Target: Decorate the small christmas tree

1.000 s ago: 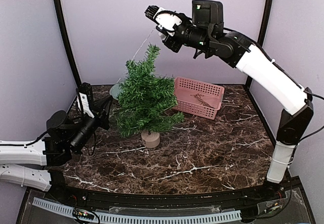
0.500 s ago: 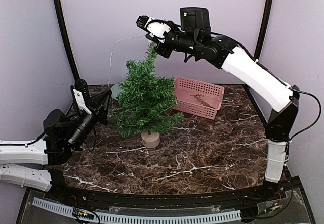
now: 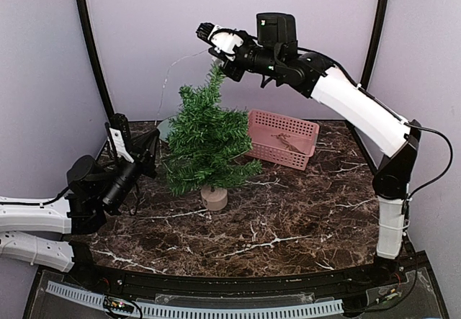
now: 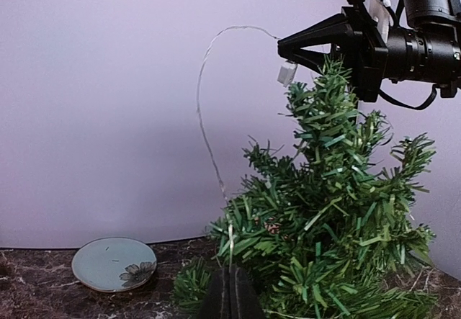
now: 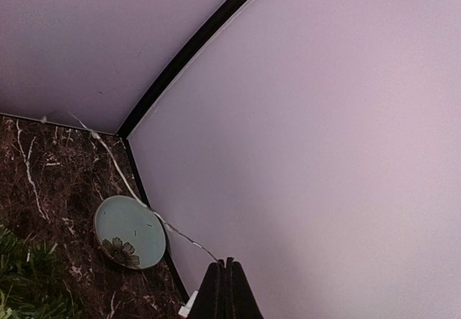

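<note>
Standing on a dark brown, white-veined marble tabletop (image 3: 288,218) between pale lilac walls (image 3: 144,31), the small green bristly christmas tree (image 3: 205,142) has the right gripper (image 3: 204,30) just above its tip. The left gripper (image 4: 230,290) sits at its left side. Both pairs of jaws are pressed together, each pinching a thin silvery wire strand (image 4: 205,103) that arches between them.

The dark marble table (image 3: 288,225) holds the small christmas tree (image 3: 205,142) in the middle. A pink basket (image 3: 282,139) sits to its right. A flowered plate (image 4: 114,263) lies at the back left.
</note>
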You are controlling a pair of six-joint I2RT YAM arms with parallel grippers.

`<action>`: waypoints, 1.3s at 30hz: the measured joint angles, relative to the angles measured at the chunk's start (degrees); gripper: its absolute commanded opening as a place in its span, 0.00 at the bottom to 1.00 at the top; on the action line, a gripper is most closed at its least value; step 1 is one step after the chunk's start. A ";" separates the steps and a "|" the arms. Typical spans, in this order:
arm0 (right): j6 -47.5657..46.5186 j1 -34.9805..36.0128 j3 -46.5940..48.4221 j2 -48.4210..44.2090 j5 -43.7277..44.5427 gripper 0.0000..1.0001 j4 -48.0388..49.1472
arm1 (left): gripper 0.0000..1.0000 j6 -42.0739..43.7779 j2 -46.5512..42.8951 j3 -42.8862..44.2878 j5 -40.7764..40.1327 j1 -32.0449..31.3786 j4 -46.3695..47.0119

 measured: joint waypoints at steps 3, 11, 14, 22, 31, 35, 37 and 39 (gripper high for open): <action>0.39 -0.55 0.00 0.87 -0.20 0.00 0.00 | 0.00 -0.92 0.02 0.02 -1.60 0.70 -1.07; 3.32 -2.14 -0.72 2.47 -3.26 0.00 0.76 | 0.00 -5.01 1.03 0.04 -3.78 3.02 -4.72; 4.59 -2.97 -1.73 2.82 -4.35 0.00 1.27 | 0.00 -6.32 1.79 0.61 -4.00 3.93 -6.38; 7.63 -4.79 -7.89 3.02 -5.99 0.00 2.47 | 0.00 -9.18 3.37 2.84 -3.76 5.46 -9.49; 11.30 -6.60 -16.81 2.21 -8.07 0.00 3.91 | 0.00 -11.47 5.62 4.59 -2.91 5.88 -13.20; 12.26 -7.37 -20.70 0.33 -8.74 0.00 3.96 | 0.00 -12.22 6.10 5.62 -2.34 6.05 -14.69; 12.90 -7.76 -22.38 -0.85 -9.25 0.00 4.17 | 0.00 -12.57 6.23 5.88 -2.10 6.16 -15.13; 13.60 -8.17 -24.00 -2.27 -10.05 0.00 4.44 | 0.00 -12.87 6.49 6.32 -1.92 6.19 -15.76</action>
